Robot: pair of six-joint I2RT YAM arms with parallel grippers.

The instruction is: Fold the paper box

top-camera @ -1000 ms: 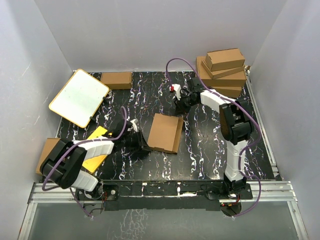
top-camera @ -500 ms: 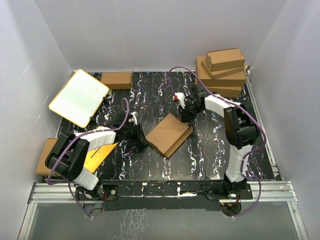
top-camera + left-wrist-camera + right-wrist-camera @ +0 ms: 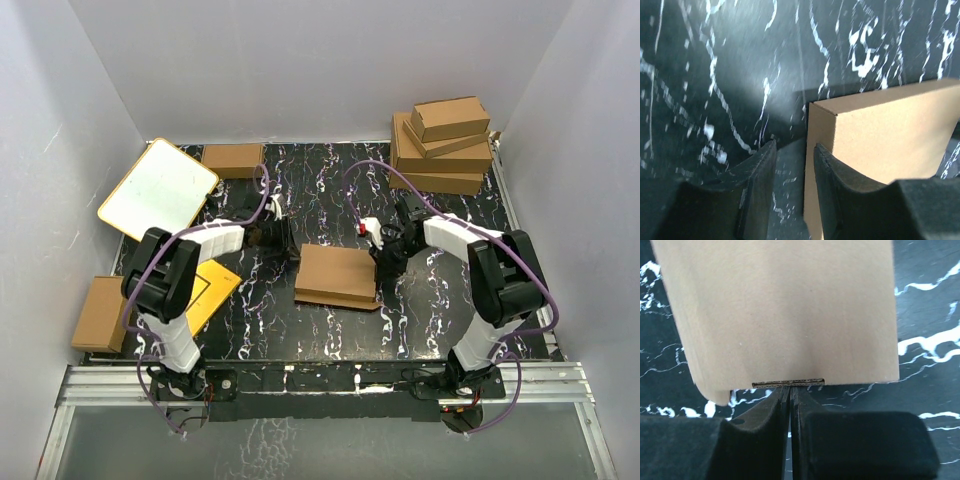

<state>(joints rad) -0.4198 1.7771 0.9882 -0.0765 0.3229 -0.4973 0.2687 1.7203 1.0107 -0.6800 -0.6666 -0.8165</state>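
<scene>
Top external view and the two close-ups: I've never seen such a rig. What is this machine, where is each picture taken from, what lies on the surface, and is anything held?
These are two robot arms bolted at the near edge of a black marbled table. The wide picture looks down from above and behind them; each close-up comes from a camera on one wrist, looking past that arm's own fingers. In the middle lies the paper box, thin brown cardboard. The left gripper stands open beside its corner, holding nothing. The right gripper is shut, tips at the box's edge; whether it pinches cardboard is unclear. Around them: a stack of brown boxes, a white board, a yellow card.
</scene>
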